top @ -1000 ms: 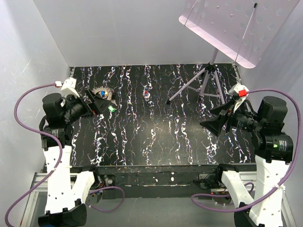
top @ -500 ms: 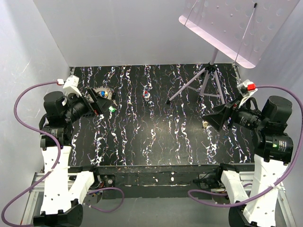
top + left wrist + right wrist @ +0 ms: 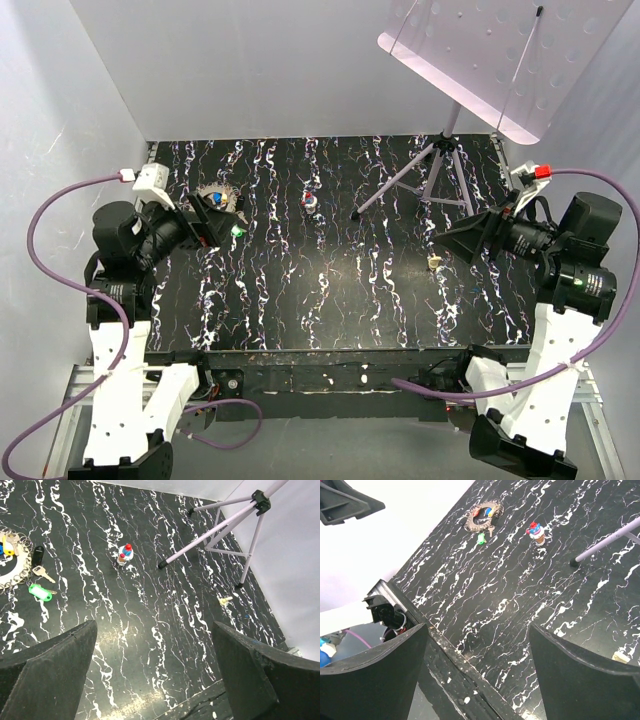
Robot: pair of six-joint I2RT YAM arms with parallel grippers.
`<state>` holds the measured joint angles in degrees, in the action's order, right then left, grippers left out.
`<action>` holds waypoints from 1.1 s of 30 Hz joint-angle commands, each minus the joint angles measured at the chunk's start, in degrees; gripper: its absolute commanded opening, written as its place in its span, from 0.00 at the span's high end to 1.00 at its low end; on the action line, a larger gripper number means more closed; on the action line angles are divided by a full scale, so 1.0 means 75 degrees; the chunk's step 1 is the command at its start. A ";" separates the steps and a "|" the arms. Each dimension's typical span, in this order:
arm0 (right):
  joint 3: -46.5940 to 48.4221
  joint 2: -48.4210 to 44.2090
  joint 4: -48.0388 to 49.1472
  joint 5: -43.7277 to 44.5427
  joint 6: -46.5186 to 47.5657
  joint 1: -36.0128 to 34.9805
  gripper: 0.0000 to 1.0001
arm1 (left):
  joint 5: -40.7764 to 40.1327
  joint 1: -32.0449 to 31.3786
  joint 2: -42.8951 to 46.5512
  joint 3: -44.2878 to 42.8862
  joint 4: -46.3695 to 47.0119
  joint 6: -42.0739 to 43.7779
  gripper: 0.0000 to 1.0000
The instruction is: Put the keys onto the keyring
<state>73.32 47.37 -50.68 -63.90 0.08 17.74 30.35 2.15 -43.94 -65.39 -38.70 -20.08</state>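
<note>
The keyring (image 3: 218, 195) lies at the table's far left, a metal ring with grey keys fanned around it and blue, red and yellow caps. It also shows in the right wrist view (image 3: 483, 516) and at the left edge of the left wrist view (image 3: 10, 567). A green-capped key (image 3: 237, 230) lies loose beside it (image 3: 40, 592) (image 3: 481, 539), with a bare grey key (image 3: 41, 572) and a black fob (image 3: 38, 555). My left gripper (image 3: 220, 228) hovers open and empty just near of the ring. My right gripper (image 3: 450, 243) is open and empty, raised at the right.
A small red-white-blue object (image 3: 311, 201) stands at the middle back. A small beige lump (image 3: 434, 262) lies on the table below my right gripper. A lilac tripod stand (image 3: 440, 165) with a tilted perforated panel stands at the back right. White walls close in the table.
My right arm has shifted slightly to the right, and the beige lump now shows on the table. My left arm has shifted slightly back. The keys and ring have not moved.
</note>
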 commanded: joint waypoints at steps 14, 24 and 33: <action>-0.0178 0.0164 0.0511 -0.0457 -0.0350 0.0365 0.08 | 0.0325 -0.0041 0.0293 0.0679 0.0531 0.0520 0.02; -0.0295 0.0058 0.0557 -0.0222 -0.0409 0.0401 0.08 | 0.0289 -0.0053 0.0328 0.0679 0.0496 0.0544 0.02; -0.0331 -0.0024 0.0557 -0.0129 -0.0444 0.0401 0.07 | 0.0231 -0.0053 0.0398 0.0691 0.0449 0.0567 0.02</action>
<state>71.33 47.92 -48.16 -65.01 -2.83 20.51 32.14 2.02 -42.00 -60.55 -35.53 -16.84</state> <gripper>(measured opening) 0.926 0.982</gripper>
